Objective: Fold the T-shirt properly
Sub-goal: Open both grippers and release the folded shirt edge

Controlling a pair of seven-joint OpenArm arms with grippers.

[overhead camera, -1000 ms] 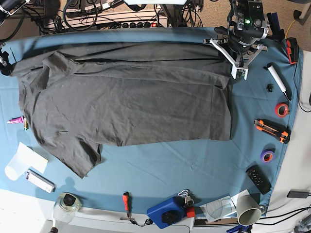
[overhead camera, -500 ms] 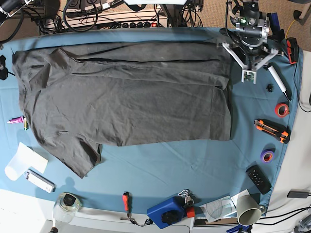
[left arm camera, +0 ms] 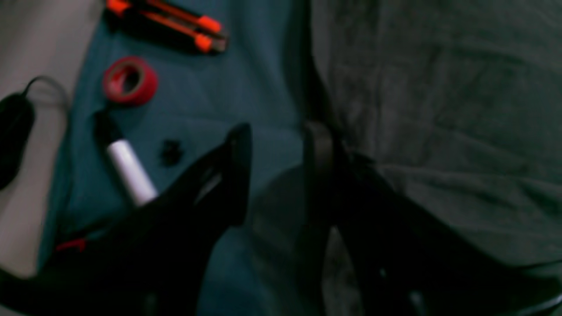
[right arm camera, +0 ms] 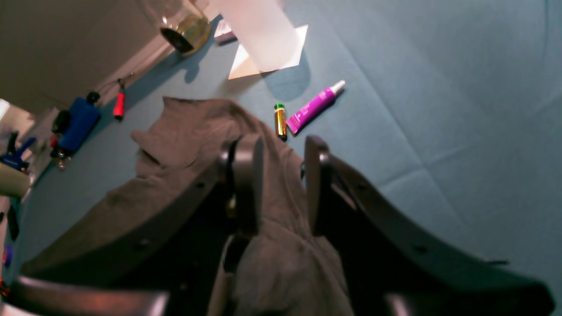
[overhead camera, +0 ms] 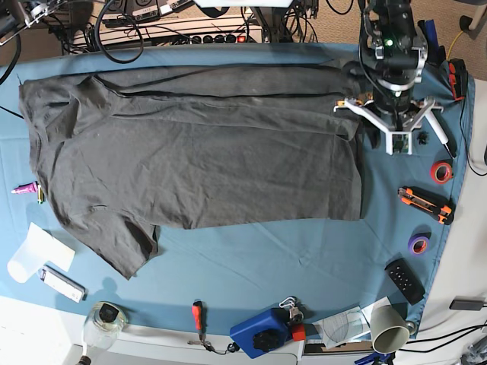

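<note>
T-shirt [overhead camera: 198,152] lies spread flat across the teal tabletop [overhead camera: 304,258], dark grey, sleeve end toward the base view's left, hem end toward its right, far long edge folded over onto the body. My left tool [left arm camera: 276,145] hangs above the hem edge near the far corner, 2 fingers parted with bare cloth and tabletop showing between them, gripping nothing. Beside it sit a red tape roll [left arm camera: 130,80], a white marker [left arm camera: 129,169] and an orange cutter [left arm camera: 175,22]. My right tool [right arm camera: 281,166] is over the sleeve end, fingers parted; shirt fabric lies well below them, and they pinch nothing. Purple tube [right arm camera: 314,107] and small battery [right arm camera: 279,120] lie just beside that sleeve.
</note>
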